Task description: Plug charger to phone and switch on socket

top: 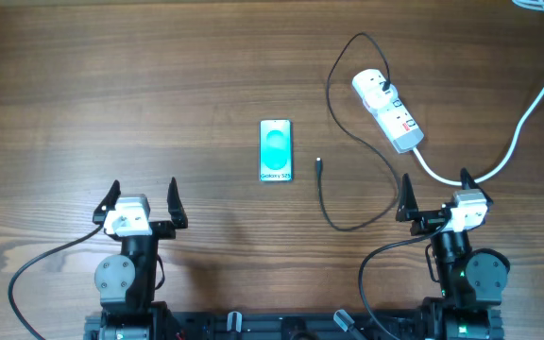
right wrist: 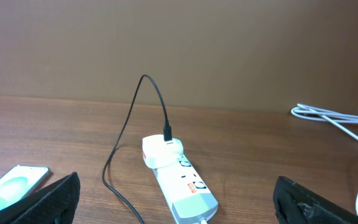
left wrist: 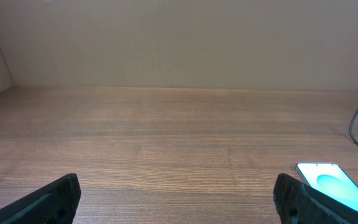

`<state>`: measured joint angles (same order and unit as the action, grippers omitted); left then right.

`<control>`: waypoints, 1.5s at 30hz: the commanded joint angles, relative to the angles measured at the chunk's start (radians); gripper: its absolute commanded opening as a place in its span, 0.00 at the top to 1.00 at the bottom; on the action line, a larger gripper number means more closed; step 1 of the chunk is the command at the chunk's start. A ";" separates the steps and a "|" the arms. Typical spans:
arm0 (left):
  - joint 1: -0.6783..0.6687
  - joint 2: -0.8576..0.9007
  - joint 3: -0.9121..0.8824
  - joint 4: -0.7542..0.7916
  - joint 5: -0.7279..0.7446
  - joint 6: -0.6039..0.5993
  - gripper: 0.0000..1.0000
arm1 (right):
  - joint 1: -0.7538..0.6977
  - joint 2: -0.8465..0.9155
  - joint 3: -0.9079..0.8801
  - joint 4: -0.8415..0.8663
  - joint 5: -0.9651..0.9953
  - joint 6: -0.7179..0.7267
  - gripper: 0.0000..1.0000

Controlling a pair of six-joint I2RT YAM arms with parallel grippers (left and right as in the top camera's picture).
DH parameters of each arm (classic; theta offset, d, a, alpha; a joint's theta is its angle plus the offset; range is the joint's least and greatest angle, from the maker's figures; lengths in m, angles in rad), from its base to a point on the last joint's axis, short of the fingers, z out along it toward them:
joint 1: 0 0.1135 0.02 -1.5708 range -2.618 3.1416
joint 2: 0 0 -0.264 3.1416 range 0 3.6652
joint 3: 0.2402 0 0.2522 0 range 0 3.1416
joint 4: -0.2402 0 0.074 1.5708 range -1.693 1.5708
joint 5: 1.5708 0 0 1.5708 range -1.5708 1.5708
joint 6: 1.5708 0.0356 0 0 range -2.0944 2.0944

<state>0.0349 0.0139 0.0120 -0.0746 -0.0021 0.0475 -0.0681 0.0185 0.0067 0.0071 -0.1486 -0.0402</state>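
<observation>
The phone (top: 275, 150) lies flat mid-table, cyan screen up; it also shows at the lower right of the left wrist view (left wrist: 334, 186) and lower left of the right wrist view (right wrist: 11, 186). The white socket strip (top: 388, 110) lies at the right rear and shows in the right wrist view (right wrist: 182, 186). The charger's thin black cable (top: 348, 123) runs from a white adapter (right wrist: 161, 152) plugged into the strip, loops, and ends in a loose connector tip (top: 318, 164) right of the phone. My left gripper (top: 141, 202) and right gripper (top: 434, 195) are open and empty near the front edge.
A thick white cord (top: 527, 113) runs from the socket strip's near end off to the back right and shows in the right wrist view (right wrist: 334, 118). Bare wooden table (top: 111, 94) spreads to the left and rear.
</observation>
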 commanded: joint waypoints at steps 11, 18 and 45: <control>0.000 -0.007 -0.006 0.000 0.012 -0.002 0.00 | 0.003 0.006 -0.002 0.002 0.014 -0.012 0.00; 0.000 -0.007 -0.006 0.000 0.012 -0.002 0.00 | 0.003 0.006 -0.002 0.002 0.014 -0.012 0.00; 0.001 -0.007 -0.006 0.338 0.615 -0.148 0.00 | 0.003 0.006 -0.002 0.002 0.014 -0.012 0.00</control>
<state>0.0341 0.0139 0.0059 0.1970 0.5819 0.0204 -0.0681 0.0204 0.0067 0.0074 -0.1486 -0.0402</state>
